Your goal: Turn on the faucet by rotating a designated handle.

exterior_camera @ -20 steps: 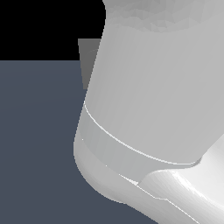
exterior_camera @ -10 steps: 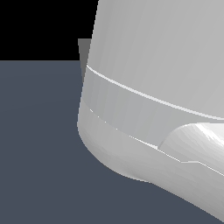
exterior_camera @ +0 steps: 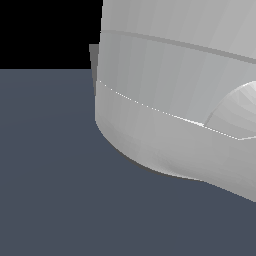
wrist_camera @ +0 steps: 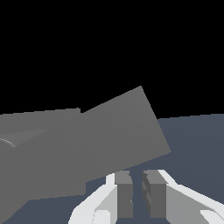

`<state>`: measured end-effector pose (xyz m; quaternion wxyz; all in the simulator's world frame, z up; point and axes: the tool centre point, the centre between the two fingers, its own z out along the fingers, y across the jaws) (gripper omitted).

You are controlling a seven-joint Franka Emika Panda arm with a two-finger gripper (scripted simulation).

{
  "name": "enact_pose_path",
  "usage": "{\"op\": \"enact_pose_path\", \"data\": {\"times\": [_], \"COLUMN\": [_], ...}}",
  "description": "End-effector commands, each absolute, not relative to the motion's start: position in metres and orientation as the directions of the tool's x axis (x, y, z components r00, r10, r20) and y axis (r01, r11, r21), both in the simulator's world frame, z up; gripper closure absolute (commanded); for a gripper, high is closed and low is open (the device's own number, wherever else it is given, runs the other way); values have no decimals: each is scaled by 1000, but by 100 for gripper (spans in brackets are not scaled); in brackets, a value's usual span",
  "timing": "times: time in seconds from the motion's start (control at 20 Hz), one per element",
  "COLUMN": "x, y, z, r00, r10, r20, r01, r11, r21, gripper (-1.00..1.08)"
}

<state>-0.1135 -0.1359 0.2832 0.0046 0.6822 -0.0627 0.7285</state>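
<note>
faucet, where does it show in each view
Exterior view: only a thin gray sliver of the faucet peeks out at the arm's left edge, against the black background; the arm hides the rest.
Wrist view: the faucet fills the middle as big gray slabs, just beyond the pincer.
Shared landmark: the dark blue-gray floor meeting the black background.

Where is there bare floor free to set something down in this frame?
Bare dark blue-gray floor spreads to the exterior view's left of and below the white robot arm. In the wrist view it is crowded: the matte gray faucet sits just beyond the gripper.
</note>
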Motion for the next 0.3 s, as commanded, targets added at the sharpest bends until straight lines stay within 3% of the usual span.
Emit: {"op": "enact_pose_path", "data": {"times": [0.0,0.25], "x": [-109,-109], "y": [-135,-137], "z": [285,298], "r00": [-1,-3], "r10": [-51,-46], "r20": [999,999], "r01": [-79,-79], "r11": [-996,-996], "r21": [-51,-46], "gripper": [108,108]}}
